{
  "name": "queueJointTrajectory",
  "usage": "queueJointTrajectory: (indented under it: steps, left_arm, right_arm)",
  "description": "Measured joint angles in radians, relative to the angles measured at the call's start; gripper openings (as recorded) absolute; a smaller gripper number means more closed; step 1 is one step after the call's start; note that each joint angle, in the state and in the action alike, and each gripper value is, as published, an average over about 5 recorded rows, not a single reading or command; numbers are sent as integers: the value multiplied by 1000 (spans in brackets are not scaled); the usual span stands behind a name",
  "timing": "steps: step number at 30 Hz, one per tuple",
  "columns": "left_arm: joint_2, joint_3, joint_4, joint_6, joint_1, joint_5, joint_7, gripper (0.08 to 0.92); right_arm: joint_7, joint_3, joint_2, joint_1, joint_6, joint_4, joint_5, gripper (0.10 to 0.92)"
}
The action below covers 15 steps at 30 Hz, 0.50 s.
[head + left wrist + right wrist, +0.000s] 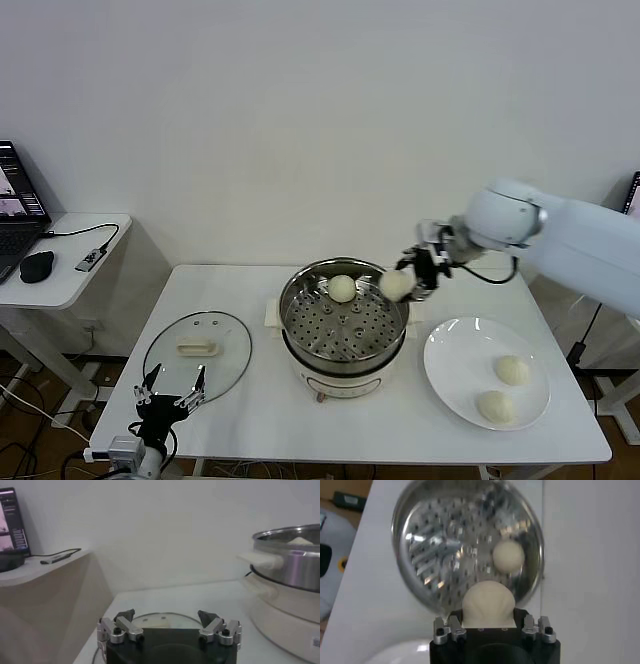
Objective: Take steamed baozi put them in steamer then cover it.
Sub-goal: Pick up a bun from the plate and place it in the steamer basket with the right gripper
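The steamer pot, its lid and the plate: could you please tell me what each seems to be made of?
Steamer pot: polished steel, judging by mirror-like reflections on its perforated tray; its base looks like cream plastic.
Lid: clear glass, since the table shows through, with a metal rim and a cream handle, probably plastic.
Plate: glossy white, likely ceramic, possibly melamine.

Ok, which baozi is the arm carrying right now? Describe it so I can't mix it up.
Find the steamer mid-table. At its far right rim the right gripper holds one baozi above the edge. Unlike the bun lying on the tray inside, and the two on the plate, it is off any surface, between the fingers.
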State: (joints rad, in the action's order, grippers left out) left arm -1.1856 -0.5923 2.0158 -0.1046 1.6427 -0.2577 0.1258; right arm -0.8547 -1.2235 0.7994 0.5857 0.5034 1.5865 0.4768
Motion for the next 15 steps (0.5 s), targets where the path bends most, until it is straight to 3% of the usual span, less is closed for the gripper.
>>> queueJointTrajectory:
  steps: [15]
  left_arm:
    - [-6,-16,-9,5,0,-3,0,823]
  right_arm:
    - [114,-26,316,-87,129,-166,69,619]
